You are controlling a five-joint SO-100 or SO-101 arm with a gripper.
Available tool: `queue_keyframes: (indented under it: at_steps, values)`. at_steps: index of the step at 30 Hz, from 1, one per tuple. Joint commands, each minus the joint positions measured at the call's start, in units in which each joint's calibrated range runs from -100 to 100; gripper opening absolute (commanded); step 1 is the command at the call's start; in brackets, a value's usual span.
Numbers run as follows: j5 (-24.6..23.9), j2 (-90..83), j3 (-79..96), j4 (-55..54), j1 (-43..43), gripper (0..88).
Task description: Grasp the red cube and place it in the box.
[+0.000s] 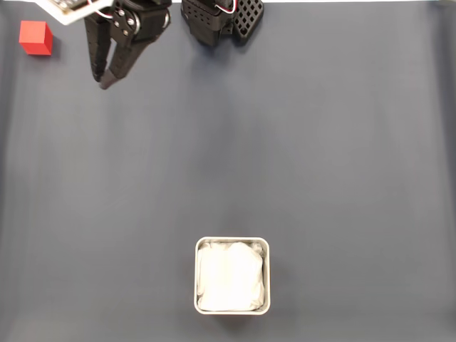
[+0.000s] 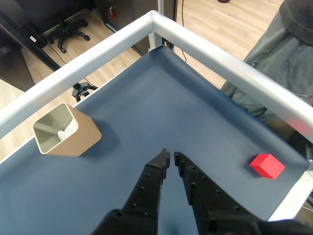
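Observation:
The red cube sits on the dark grey mat at the far upper left of the fixed view; the wrist view has the red cube at lower right, close to the table's rail. My gripper hangs to the right of the cube, well apart from it, its black fingers almost together with nothing between them. From the wrist, the gripper points at bare mat. The box, tan with crumpled white material inside, stands at the bottom centre of the fixed view, far from both. In the wrist view the box is at the left.
The arm's black base stands at the top edge of the fixed view. A raised metal rail frames the table's edges. A person in grey clothing stands just beyond the rail on the cube's side.

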Motion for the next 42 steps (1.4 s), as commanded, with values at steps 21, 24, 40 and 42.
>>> queue_keyframes:
  at_steps: [21, 24, 40, 42]
  values:
    - [0.83, -1.06, 3.51, 0.45, 11.34, 0.0]
    - [0.88, -0.72, 3.97, 0.37, 12.48, 0.0]
    - [0.63, 1.80, 3.97, -1.35, 19.94, 0.1]
    - [0.59, 1.88, 3.97, -1.44, 20.86, 0.1]
